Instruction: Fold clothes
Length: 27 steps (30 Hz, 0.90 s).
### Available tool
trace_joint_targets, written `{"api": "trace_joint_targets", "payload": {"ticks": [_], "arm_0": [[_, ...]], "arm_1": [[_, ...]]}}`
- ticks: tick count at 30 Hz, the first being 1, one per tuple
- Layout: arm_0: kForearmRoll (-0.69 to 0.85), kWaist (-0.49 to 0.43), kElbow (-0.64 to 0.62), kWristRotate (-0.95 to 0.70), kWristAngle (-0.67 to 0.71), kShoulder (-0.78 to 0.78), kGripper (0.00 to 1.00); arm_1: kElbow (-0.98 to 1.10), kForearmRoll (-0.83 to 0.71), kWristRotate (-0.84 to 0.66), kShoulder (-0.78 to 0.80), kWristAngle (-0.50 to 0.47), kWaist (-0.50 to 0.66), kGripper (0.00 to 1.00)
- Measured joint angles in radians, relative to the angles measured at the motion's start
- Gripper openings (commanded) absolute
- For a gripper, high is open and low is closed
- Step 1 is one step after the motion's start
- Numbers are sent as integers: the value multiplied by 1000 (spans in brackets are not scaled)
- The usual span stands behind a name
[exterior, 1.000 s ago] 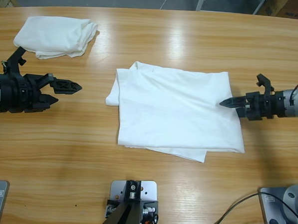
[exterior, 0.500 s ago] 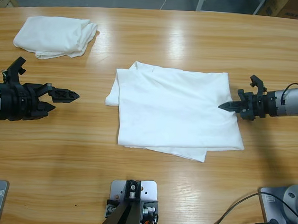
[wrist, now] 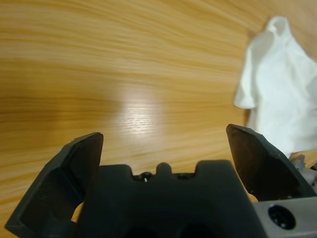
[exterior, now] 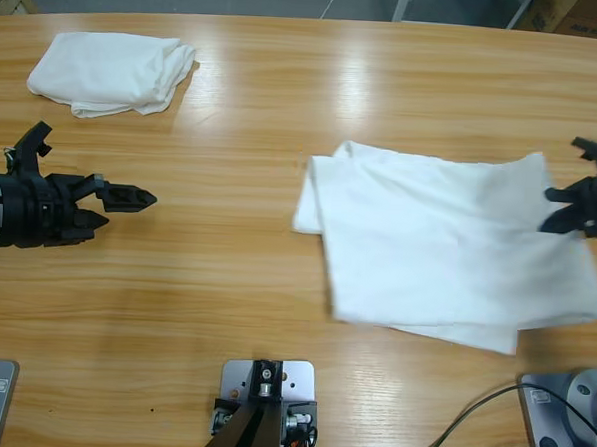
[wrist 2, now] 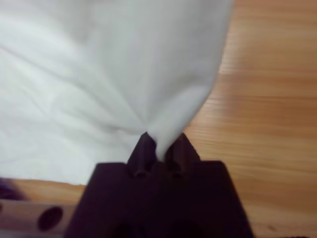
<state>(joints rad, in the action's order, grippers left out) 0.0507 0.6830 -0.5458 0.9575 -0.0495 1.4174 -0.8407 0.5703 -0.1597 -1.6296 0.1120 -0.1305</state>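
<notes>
A large white T-shirt (exterior: pixel 437 251), folded flat, lies on the right half of the wooden table (exterior: pixel 274 112). My right gripper (exterior: pixel 557 208) is at the far right edge, shut on the shirt's right edge. In the right wrist view the cloth (wrist 2: pixel 99 74) bunches into the closed tips of the right gripper (wrist 2: pixel 160 145). My left gripper (exterior: pixel 131 203) hovers above the table at the left, open, with nothing between its jaws. In the left wrist view the left gripper (wrist: pixel 163 136) points over bare wood, with the shirt (wrist: pixel 282 94) off to the right. Another white T-shirt (exterior: pixel 111 74) lies folded in a compact bundle at the far left.
Bare wood stretches between the left gripper and the large shirt. Black cables (exterior: pixel 488 424) loop at the near right edge of the table. The table's far edge (exterior: pixel 309 22) runs along the top of the high view.
The right gripper has pulled back to the right with the large shirt's edge, dragging the whole shirt rightwards across the table. The left arm has barely moved.
</notes>
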Motion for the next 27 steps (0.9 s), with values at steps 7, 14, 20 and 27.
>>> {"api": "trace_joint_targets", "payload": {"ticks": [7, 14, 20, 27], "arm_0": [[-3, 0, 2, 0, 0, 0, 973], [-4, 0, 5, 0, 0, 0, 973], [-4, 0, 12, 0, 0, 0, 973], [-8, 0, 16, 0, 0, 0, 973]], "arm_1": [[-64, 97, 39, 0, -274, 48, 0], [-265, 292, -99, -8, -422, 493, 0], [-404, 380, -228, -102, -443, 764, 0], [-450, 400, -317, -186, -433, 912, 0]]}}
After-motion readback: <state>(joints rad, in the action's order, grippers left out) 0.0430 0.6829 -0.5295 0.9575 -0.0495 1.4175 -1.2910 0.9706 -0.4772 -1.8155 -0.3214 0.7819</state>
